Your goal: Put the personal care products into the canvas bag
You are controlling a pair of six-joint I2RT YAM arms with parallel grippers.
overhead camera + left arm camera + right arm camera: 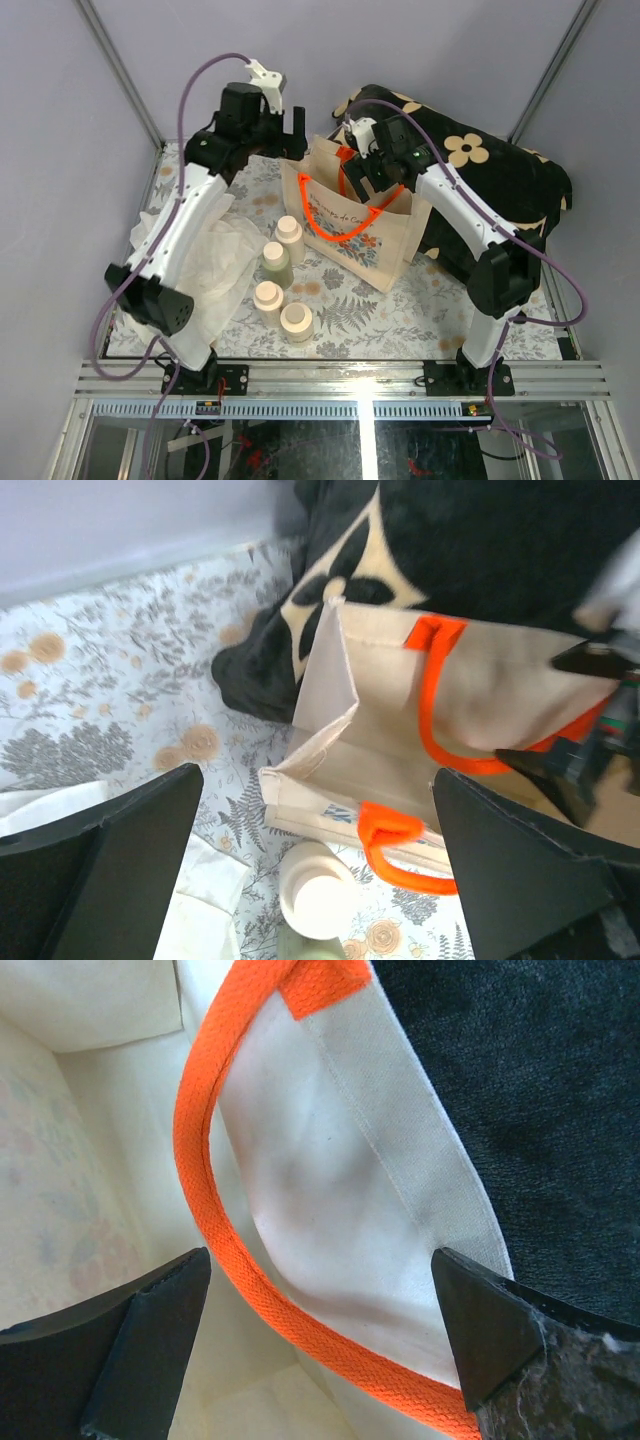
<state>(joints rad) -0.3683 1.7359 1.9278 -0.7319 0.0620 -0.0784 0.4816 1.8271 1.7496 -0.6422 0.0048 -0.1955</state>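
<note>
left pincer (284,128) wide, over far-left rim of bag (370,235) | right pincer (320,1300) wide, astride bag wall, seemingly not gripping | four bottles (276,262) upright on tabletop (440,290), left of bag, nearside of left pincer

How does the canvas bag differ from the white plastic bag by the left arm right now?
The canvas bag stands upright with its mouth open; the white plastic bag lies crumpled and flat. The canvas bag is beige with orange handles and a printed front; the plastic bag is plain, thin white. Both rest on the floral tablecloth.
</note>
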